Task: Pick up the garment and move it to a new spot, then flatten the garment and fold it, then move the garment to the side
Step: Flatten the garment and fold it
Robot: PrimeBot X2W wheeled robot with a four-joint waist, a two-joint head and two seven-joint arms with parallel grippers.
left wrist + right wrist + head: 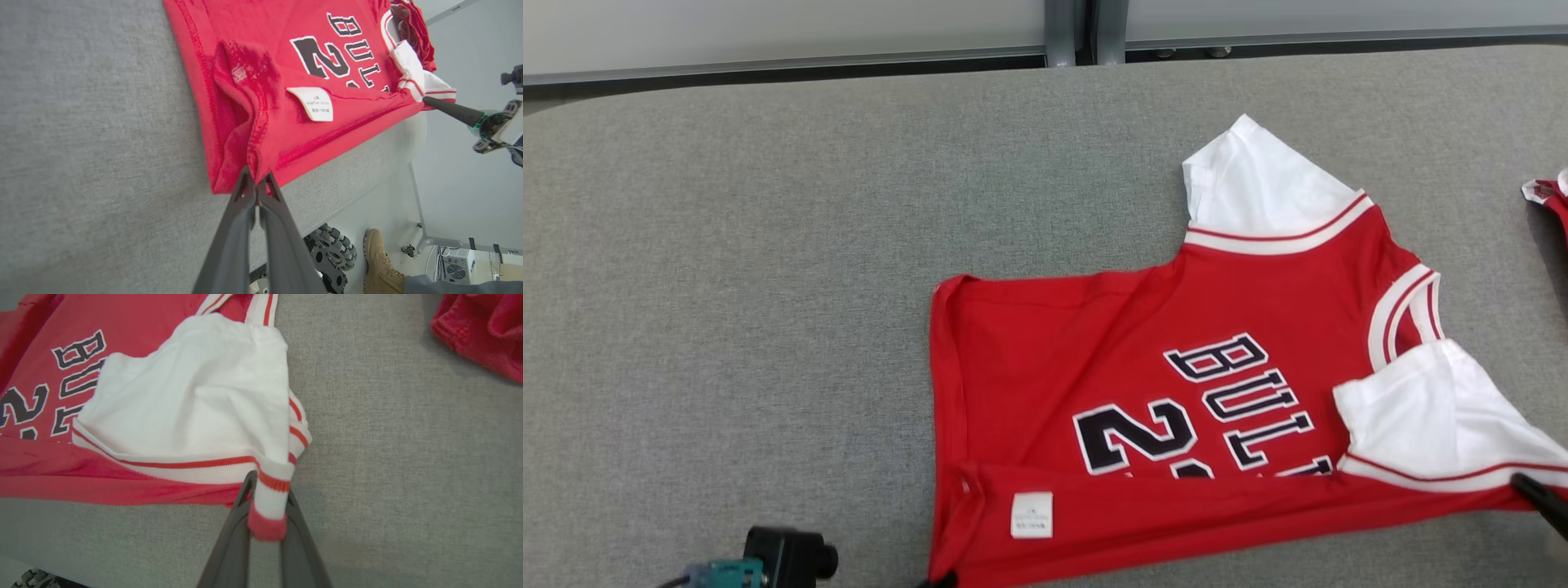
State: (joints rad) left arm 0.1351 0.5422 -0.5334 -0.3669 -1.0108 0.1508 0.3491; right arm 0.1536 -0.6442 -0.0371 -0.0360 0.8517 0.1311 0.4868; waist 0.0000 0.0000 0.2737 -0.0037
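The left claw (256, 183) was clenched, its two dark fingers pressed together on the corner of the red jersey (1094, 343) at the hem. The right claw (267, 506) was nearly closed as well, grasping a bunched piece of the white, red-striped trim at the edge of the near white sleeve (192, 396).

The jersey lay on the grey cloth bench (727, 286), toward the robot's right, with a strip along its near side folded up over the front between the two claws. On the chest, black letters outlined in white read "BULL", part-covered by the sleeve, with a large "2" beside them; the rest of the number was hidden under the fold. A small white label (1032, 514) sat on the folded strip, its print too small to read.

The folded strip ran close along the bench's near edge. Bare bench lay wide open to the robot's left and beyond the jersey. A second red garment (482, 330) lay apart at the right edge. Below the bench edge, a tan boot (378, 261) stood on the floor.
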